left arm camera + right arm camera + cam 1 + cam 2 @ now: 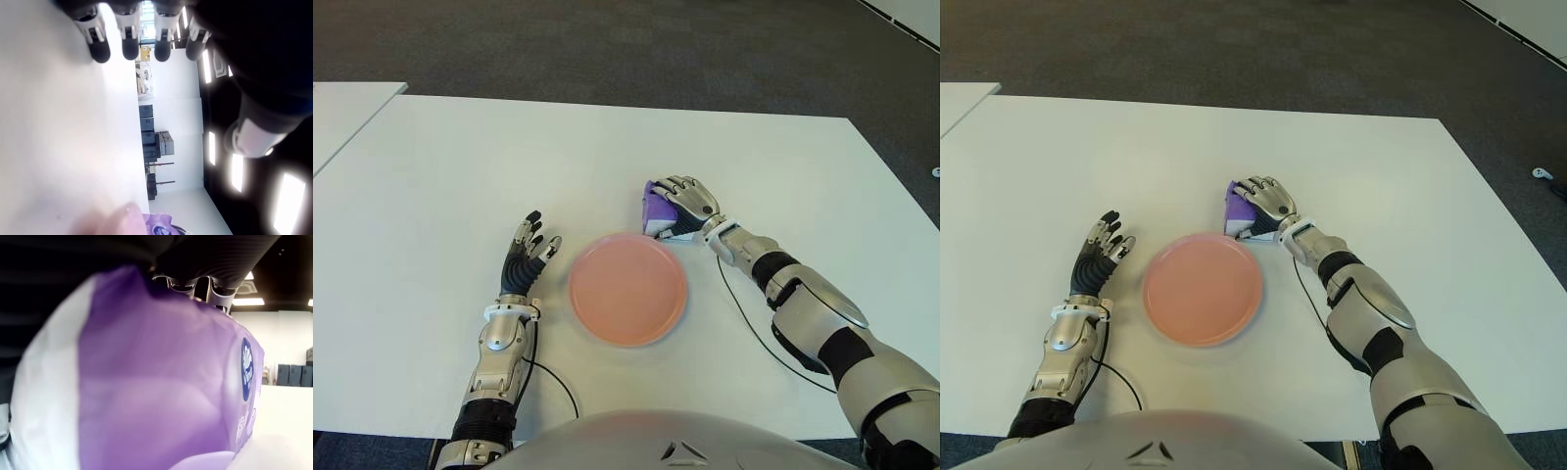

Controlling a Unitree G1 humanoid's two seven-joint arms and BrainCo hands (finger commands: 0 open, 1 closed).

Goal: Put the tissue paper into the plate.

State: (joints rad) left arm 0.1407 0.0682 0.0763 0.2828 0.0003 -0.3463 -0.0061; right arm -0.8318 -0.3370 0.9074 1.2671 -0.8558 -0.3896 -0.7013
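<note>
One plate [627, 289], tissue pack [656, 210] outside.

My left hand [527, 253] has black fingers with silver knuckle plates and a white wrist band. My right hand [690, 204] is silver-backed; behind each, grey-and-black forearms trail thin black cables.

Plate [627, 289] top bare; table [754, 166] open around; plate between hands.
</note>
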